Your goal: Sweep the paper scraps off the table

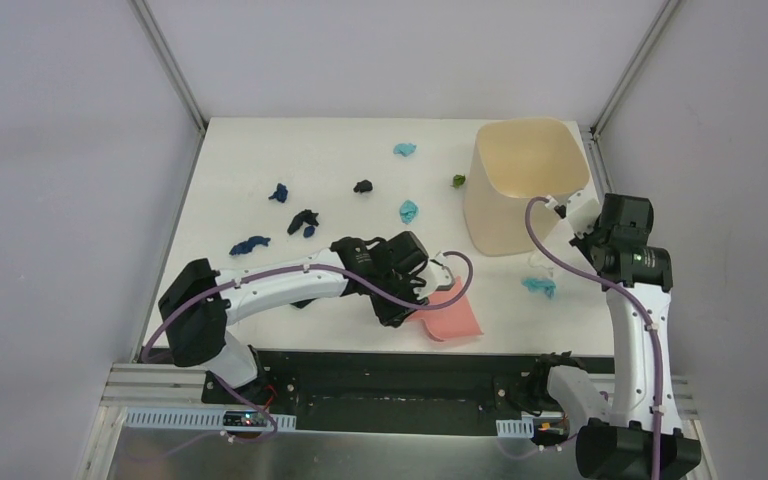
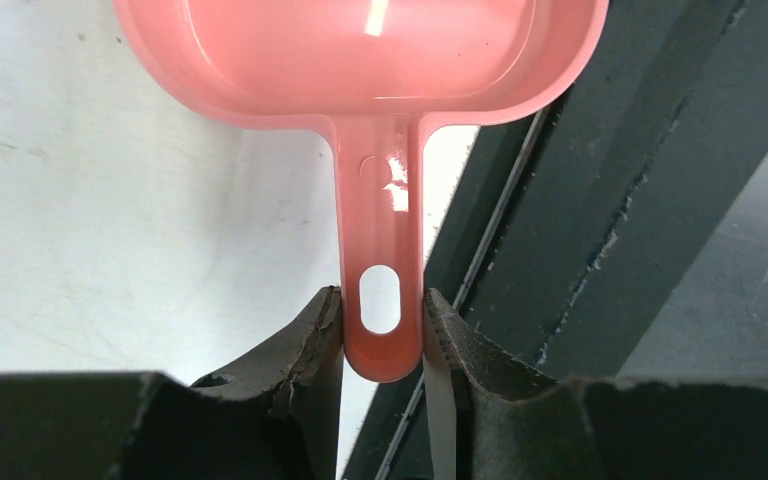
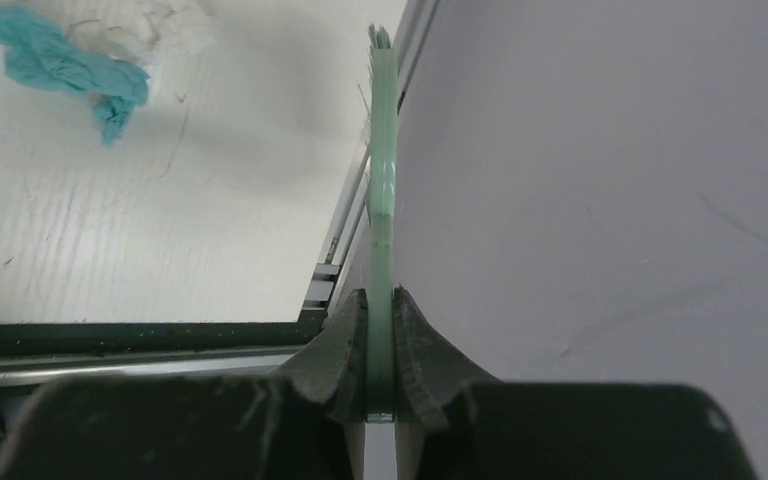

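Top external view: paper scraps (image 1: 303,221) lie scattered over the far half of the white table (image 1: 260,150), in teal, dark blue, black and olive green, left of a beige bin (image 1: 525,185) that stands at the far right corner. One elongated dark blue wad (image 1: 249,245) has its long axis roughly left to right, slightly tilted. A separate teal wad (image 1: 539,286) sits near the right edge, just in front of the bin; in the right wrist view it stretches diagonally from upper left to lower right.

The left arm (image 1: 280,283) reaches low across the near edge of the table toward the right. Its left end effector (image 2: 383,310) is clenched on the handle end of a pink dustpan (image 2: 380,60), beside the hanging hole. The handle runs straight away from the fingers, and the pan rests by the table's near edge.

The right arm (image 1: 635,330) rises upright from its base, wrist bent toward the bin. The right end effector (image 3: 380,300) grips a teal hand brush (image 3: 382,200), seen edge-on, its long axis pointing straight ahead along the table's right edge.
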Available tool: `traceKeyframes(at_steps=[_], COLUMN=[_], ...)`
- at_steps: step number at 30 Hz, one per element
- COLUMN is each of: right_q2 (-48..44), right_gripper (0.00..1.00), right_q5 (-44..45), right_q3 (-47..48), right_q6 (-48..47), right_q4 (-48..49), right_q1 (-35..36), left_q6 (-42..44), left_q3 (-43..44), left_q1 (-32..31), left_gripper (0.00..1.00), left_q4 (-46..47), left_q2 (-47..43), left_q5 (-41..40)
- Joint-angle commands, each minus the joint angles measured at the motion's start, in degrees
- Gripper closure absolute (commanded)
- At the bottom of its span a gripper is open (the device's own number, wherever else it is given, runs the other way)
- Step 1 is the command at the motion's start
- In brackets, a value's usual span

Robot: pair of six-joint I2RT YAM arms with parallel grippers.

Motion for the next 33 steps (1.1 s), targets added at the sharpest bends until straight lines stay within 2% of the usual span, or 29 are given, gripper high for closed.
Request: traceKeyframes(at_steps=[1, 8, 13, 19, 29, 33], right_q2=[-0.52, -0.18, 0.38, 1.57, 0.48, -0.78], right_gripper=[1.00, 1.00, 1.00, 1.00, 1.00, 1.00], right_q5=[6.04, 5.63, -0.32, -7.92, -21.76, -25.35], right_q3=[-1.50, -8.50, -13.90, -14.93, -11.45, -11.36], right_q6=[2.95, 4.26, 6.66, 10.79, 19.96, 19.16], right_q4=[10.92, 15.13, 14.21, 8.31, -0.06, -2.36], right_q1=[-0.49, -0.84, -0.75, -0.15, 5.54, 6.76], left_q6=[1.92, 1.08, 1.31, 1.87, 2.50, 2.98], left_q3=[2.38, 1.98, 1.81, 1.35, 1.11, 1.02], left_q1=[-1.17, -1.18, -1.24, -1.25, -1.18, -1.18], left_gripper=[1.00, 1.00, 1.00, 1.00, 1.00, 1.00], left_q4=[-2.89, -0.95, -1.35, -1.56, -2.07, -2.26], left_q2=[2.84, 5.03, 4.91, 4.35, 4.52, 4.55], left_q5=[-5.42, -6.00, -5.99, -4.65, -1.92, -2.55])
